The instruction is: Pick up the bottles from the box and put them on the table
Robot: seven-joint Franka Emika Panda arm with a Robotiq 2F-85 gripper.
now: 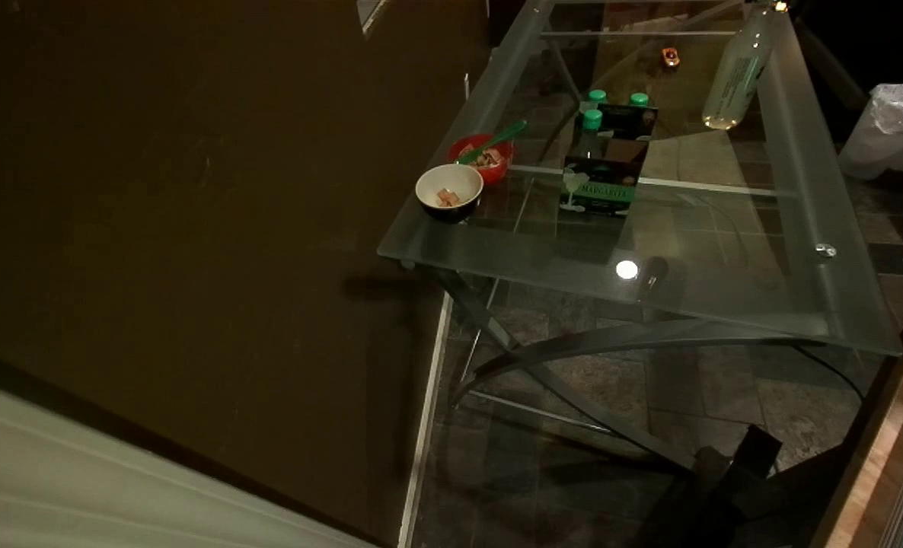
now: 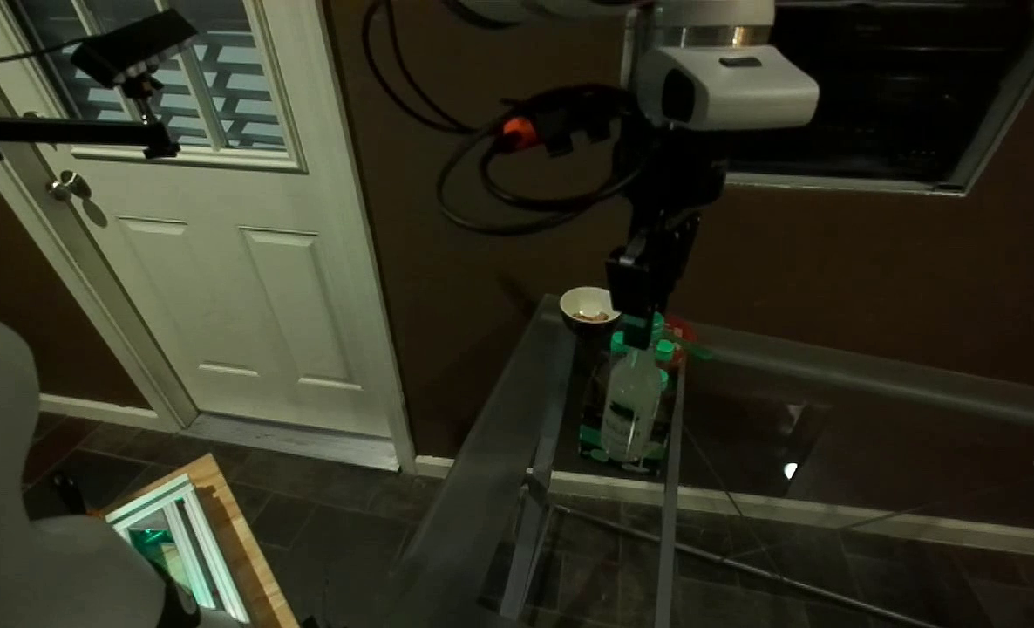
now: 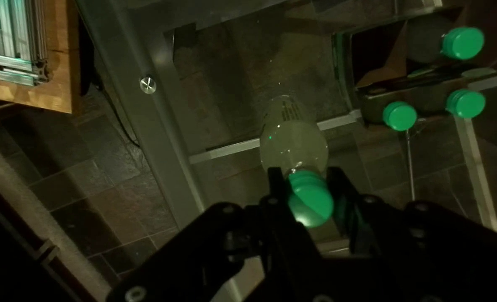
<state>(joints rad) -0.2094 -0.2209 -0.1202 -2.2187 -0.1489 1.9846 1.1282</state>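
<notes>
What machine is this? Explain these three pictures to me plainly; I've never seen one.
It's a robot arm ending in a two-fingered gripper. Two pictures come from cameras outside the robot, watching from different places; the third, showing the gripper close up, comes from its wrist. The gripper holds a bottle near its green cap. On the glass-topped table stand a dark box with three more bottles inside, a white-lined bowl and a red bowl with a green utensil. The held bottle is raised clear of the glass.

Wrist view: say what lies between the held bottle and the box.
The wrist view shows glass tabletop there, with a pale metal bar visible through it.
</notes>
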